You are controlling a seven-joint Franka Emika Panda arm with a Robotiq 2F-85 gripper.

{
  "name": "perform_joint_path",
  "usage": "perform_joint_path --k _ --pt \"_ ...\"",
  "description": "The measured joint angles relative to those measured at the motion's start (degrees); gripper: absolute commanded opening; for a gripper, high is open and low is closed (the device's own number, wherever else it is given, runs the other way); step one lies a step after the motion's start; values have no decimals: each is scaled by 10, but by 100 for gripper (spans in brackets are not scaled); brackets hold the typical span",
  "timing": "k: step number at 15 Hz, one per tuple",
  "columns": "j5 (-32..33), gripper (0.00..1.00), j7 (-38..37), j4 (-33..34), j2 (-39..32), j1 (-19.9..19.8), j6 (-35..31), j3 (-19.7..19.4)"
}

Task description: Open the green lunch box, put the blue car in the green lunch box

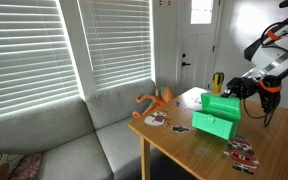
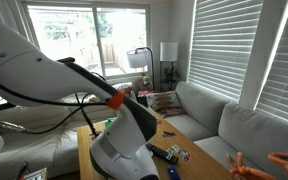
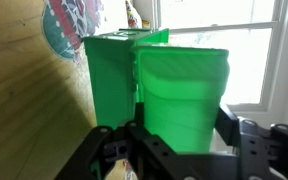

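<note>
Gripper (image 3: 166,132) spread, maybe touching lunch box (image 3: 184,80)

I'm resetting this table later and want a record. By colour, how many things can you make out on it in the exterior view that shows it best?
Green lunch box: 1
Orange toy: 1
Small mixed-colour toys, too tiny to name: 3 spots, possibly more
Total: 5, at least

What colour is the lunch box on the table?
Bright green; the lunch box shows best in the wrist view.
</note>
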State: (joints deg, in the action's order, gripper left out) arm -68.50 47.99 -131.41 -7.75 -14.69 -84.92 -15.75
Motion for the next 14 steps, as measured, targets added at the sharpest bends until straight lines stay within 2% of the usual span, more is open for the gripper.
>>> perform_joint_path --k 2,8,11,14 --pt "0 49 0 0 0 0 -1 0" --pt "0 44 0 0 0 0 -2 0" --pt "0 55 0 0 0 0 -2 0" --pt "0 75 0 0 0 0 -2 0"
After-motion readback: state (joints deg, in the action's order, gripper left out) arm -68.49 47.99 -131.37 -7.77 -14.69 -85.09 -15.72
